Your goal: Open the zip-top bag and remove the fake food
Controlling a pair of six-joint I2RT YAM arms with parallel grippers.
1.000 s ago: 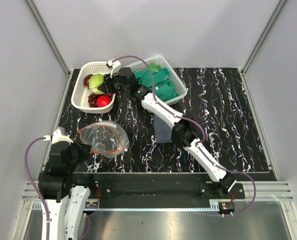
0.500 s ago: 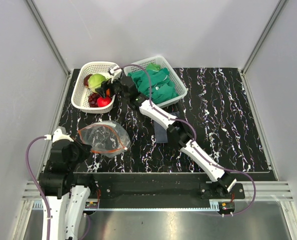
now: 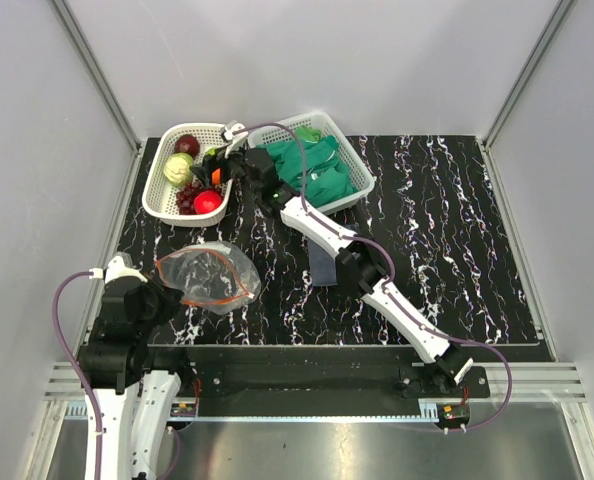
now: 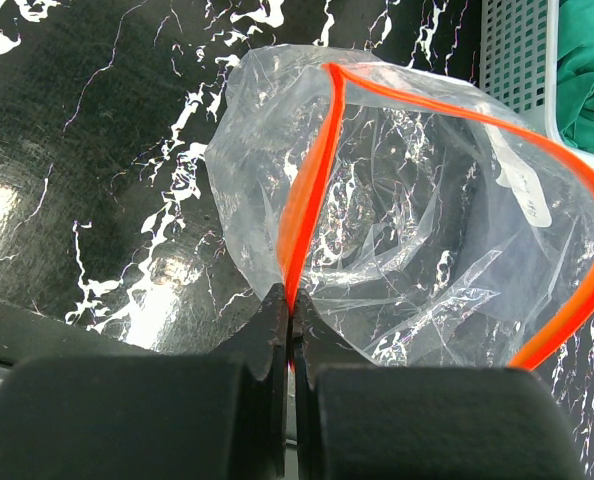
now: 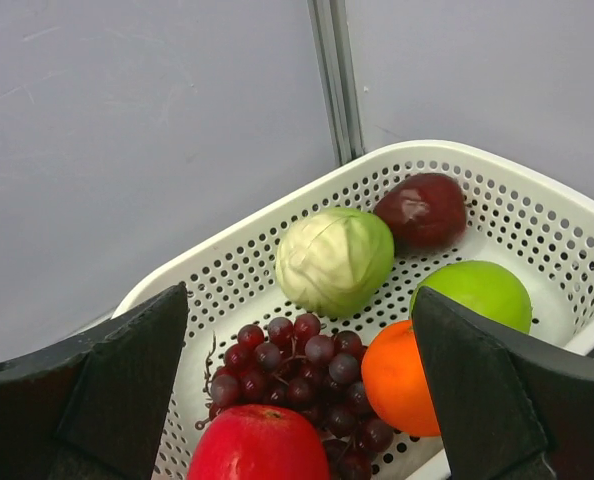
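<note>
Over the basket [image 5: 227,272], right claw [image 5: 299,330] agape, empty

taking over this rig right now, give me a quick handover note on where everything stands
Left pincer: shut on the orange-red zip strip of the zip-top bag, at the near left of the table, mouth gaping.
Right pincer: open, holding nothing, above the white basket.
Food: cabbage, dark red apple, green apple, orange, grapes and red tomato all lie in that basket.
Done: bag opened; no food shows inside it.
Left: probably only withdrawing the right pincer and letting go of the bag.
</note>
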